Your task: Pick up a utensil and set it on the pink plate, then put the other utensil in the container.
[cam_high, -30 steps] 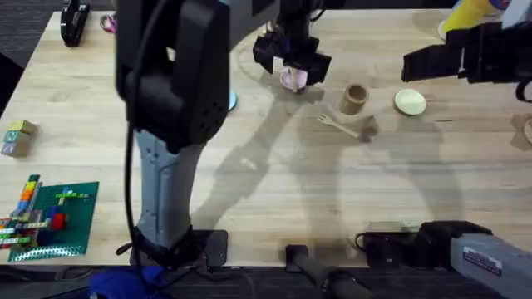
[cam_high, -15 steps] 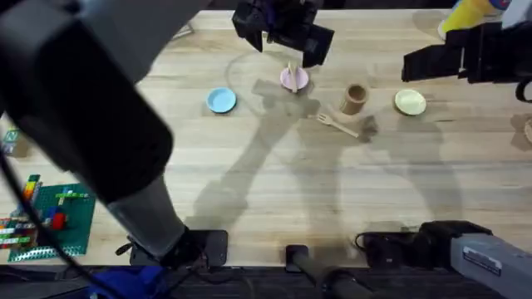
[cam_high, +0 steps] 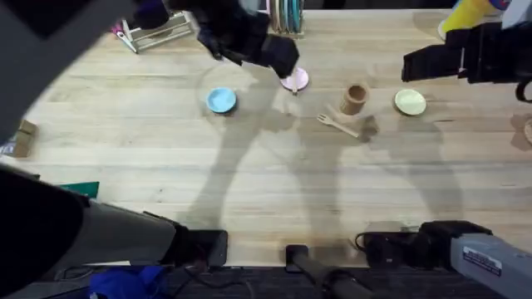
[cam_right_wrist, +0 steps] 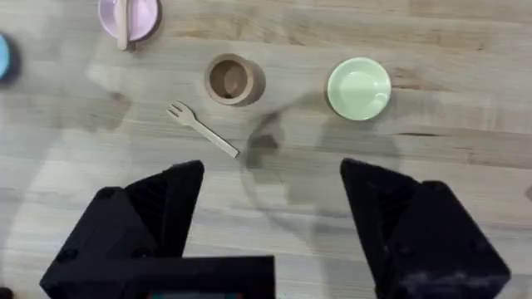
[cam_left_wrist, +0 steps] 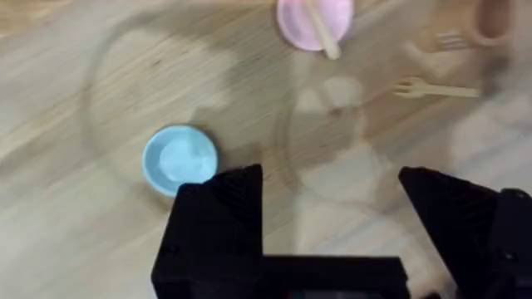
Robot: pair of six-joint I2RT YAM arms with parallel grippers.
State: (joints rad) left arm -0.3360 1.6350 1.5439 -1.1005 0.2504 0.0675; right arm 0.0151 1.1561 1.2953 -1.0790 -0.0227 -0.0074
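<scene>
utensil (cam_right_wrist: 122, 23) across pink plate (cam_right_wrist: 141, 12) | both jaws wide open, empty | fork (cam_right_wrist: 202, 132) beside container (cam_right_wrist: 232, 79)

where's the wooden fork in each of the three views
Overhead: the fork lies on the table just below the container.
Left wrist: fork at upper right, beside the pink plate.
Right wrist: fork left of centre, beside the container.
Shared landmark: the container.

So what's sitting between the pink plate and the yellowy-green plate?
The container, a small wood-coloured cup, stands between the pink plate and the yellow-green plate in the right wrist view. The fork lies just beside it.
</scene>
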